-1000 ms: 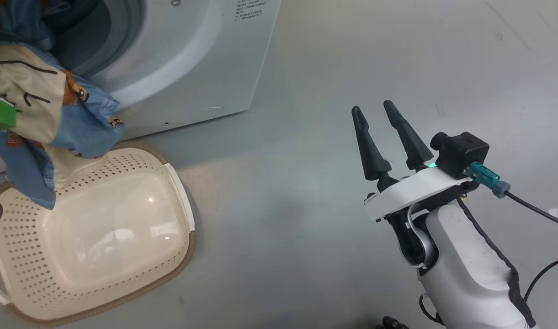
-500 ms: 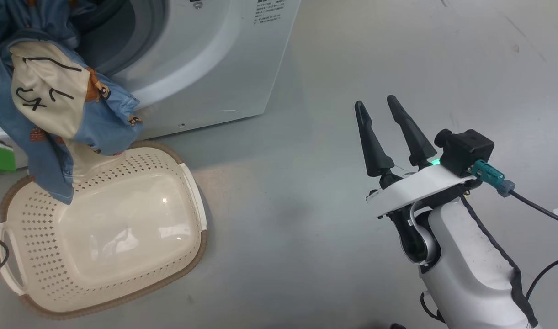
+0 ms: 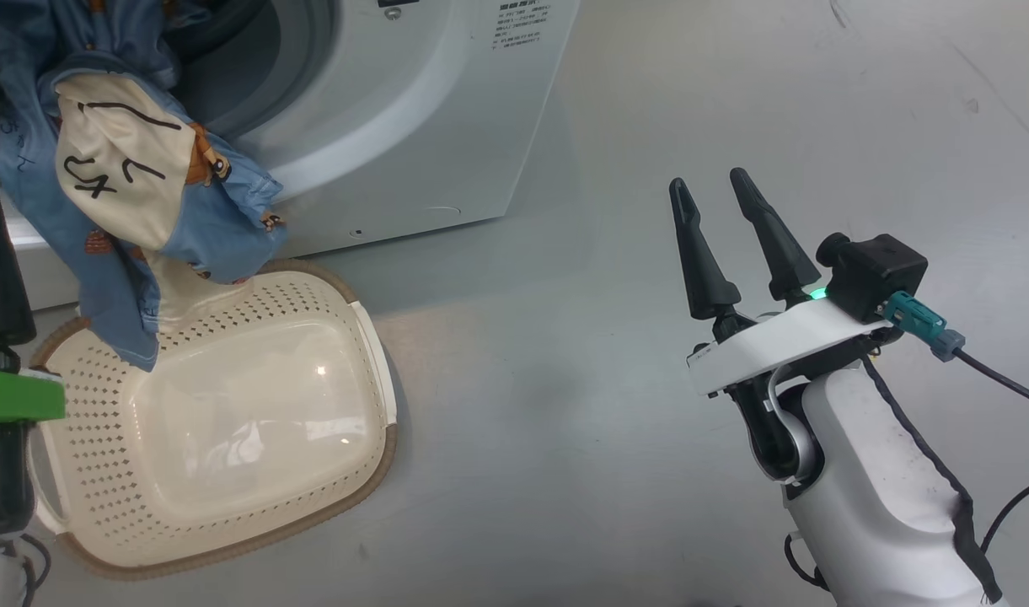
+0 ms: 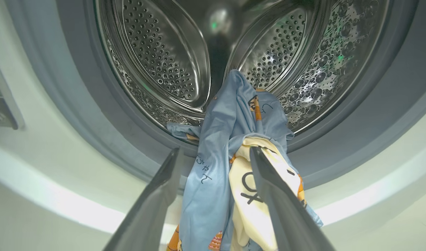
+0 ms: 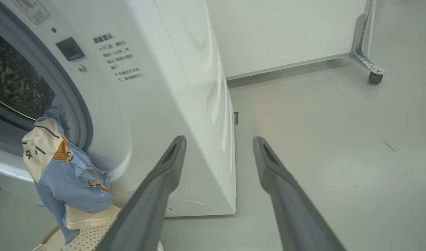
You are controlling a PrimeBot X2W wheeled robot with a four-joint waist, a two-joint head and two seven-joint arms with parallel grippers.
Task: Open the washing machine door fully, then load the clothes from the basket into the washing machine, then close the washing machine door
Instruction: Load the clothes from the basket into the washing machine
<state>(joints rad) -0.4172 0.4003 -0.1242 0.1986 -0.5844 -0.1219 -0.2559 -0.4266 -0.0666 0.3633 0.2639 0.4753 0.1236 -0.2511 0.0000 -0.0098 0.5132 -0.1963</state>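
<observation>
Washer (image 3: 413,101): upper left of the head view, white, mouth open, with printed text (image 5: 118,55) on its front beside the opening.
Drum (image 4: 164,52): upper half of the left wrist view, perforated steel ringed by a grey gasket (image 4: 94,129).
Clothes (image 3: 143,194): blue and cream bundle at the upper left of the head view. It is draped out of the drum mouth, over the gasket and down the washer's front. The top end lies inside the drum and the bottom end hangs into the basket's far end.
Basket (image 3: 379,455): lower left of the head view, on the floor just before the washer, its smooth bottom showing.
Left gripper (image 4: 214,149): bottom centre of the left wrist view, jaws spread wide and gripping nothing. The hanging clothes show between and behind the fingers; whether a finger brushes the cloth cannot be told.
Right gripper (image 3: 706,179): right of centre in the head view, jaws wide apart and empty, over the floor, well apart from washer and basket.
Floor (image 3: 565,379): plain grey.
Caster (image 5: 373,75): upper right of the right wrist view, under a metal bracket.
</observation>
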